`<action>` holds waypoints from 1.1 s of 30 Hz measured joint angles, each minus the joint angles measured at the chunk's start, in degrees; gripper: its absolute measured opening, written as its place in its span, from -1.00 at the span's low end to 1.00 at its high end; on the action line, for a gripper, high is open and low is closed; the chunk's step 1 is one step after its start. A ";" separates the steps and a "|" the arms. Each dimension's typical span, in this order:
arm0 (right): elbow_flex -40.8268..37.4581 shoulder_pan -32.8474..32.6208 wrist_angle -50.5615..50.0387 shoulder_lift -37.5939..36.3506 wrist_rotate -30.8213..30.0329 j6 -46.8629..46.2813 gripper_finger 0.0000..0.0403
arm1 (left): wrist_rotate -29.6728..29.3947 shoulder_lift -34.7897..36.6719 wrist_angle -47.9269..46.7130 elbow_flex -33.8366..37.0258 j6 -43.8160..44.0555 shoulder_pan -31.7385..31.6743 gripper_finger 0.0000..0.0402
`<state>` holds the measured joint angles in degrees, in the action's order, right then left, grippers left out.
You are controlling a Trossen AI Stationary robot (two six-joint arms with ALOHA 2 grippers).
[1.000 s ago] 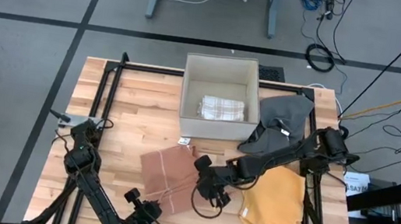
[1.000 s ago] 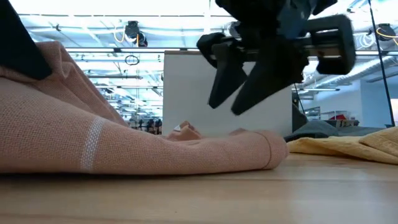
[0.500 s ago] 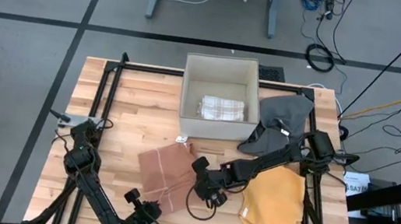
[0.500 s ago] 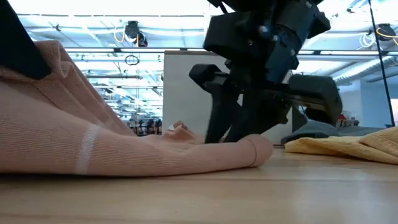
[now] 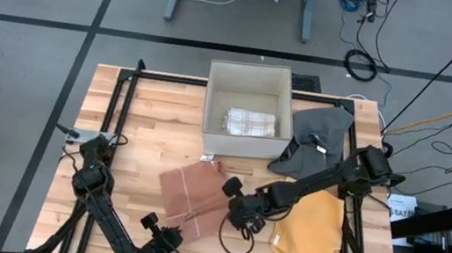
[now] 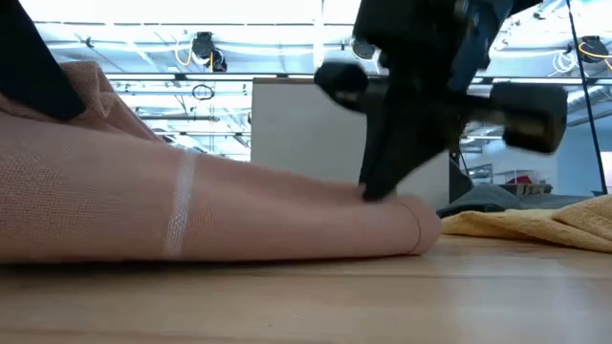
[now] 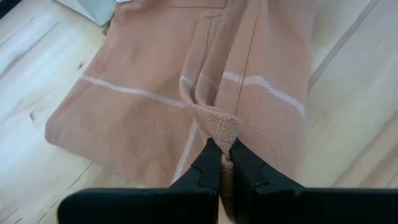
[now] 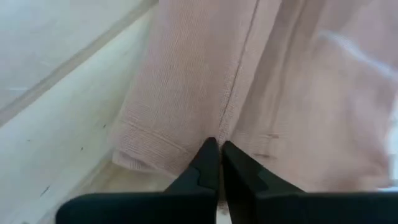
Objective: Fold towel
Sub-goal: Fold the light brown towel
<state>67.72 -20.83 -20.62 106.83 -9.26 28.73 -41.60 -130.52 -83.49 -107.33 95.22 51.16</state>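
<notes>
High view: lying on the wooden table point(image 5: 144, 111) ahead of the white box point(image 5: 246, 110), pink towel point(image 5: 190, 194). Reaching low across, right gripper point(image 5: 237, 208) pinching its near-right edge; left gripper point(image 5: 160, 231) clenching its front edge.

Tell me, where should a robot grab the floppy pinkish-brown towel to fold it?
Probably by its edges. The pinkish-brown cloth towel lies limp and already doubled over on the wooden table, so thin hems are easiest to pinch. The left gripper is shut on one bunched edge from the near side; the right gripper is shut on the hem on the yellow cloth's side.
</notes>
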 joint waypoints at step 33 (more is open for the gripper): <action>0.24 6.18 8.98 6.68 -3.80 4.96 -0.66 | 14.06 0.00 6.82 9.62 1.35 -3.56 -0.72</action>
<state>67.96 -14.66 -11.64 113.51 -13.06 33.69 -27.54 -130.52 -76.67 -97.71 96.57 47.59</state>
